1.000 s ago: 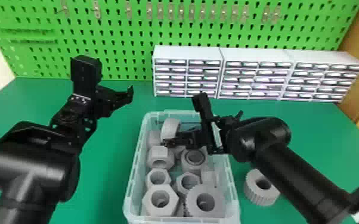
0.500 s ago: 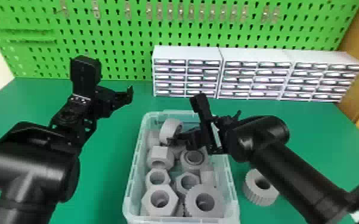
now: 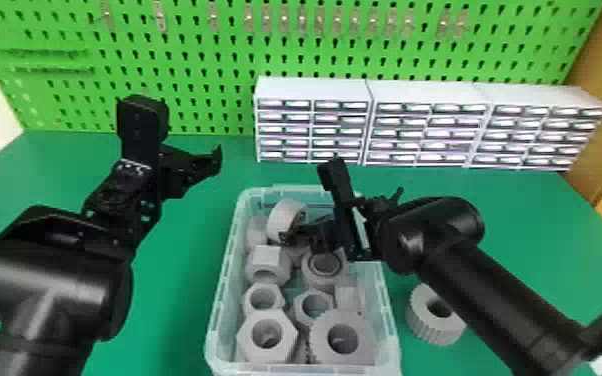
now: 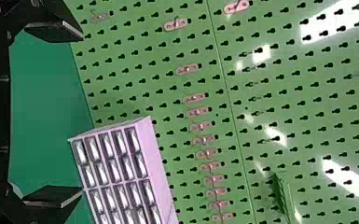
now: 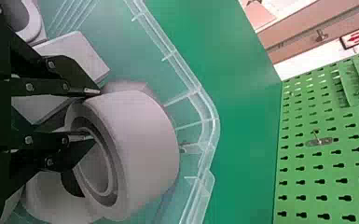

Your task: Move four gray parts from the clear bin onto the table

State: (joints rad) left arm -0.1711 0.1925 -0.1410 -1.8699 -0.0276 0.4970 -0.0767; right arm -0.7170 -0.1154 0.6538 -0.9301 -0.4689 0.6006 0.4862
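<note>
Ring (image 3: 283, 216) leans in the bin (image 3: 218, 300), near the middle of the frame, its hole turned toward my right pincer (image 5: 94, 114), the nearer one. I pinch its wall, 1 finger inside, 1 outside; the lift should go upward.

Setting read as a workshop or lab bench. Basis: green pegboard (image 3: 205, 55) rose behind a green tabletop (image 3: 175, 300); metal hooks (image 3: 160, 17) hung on it in a row; three white small-drawer cabinets (image 3: 310, 85) stood side by side before it; a clear bin (image 3: 222, 300) held gray nut-shaped parts (image 3: 250, 340).
</note>
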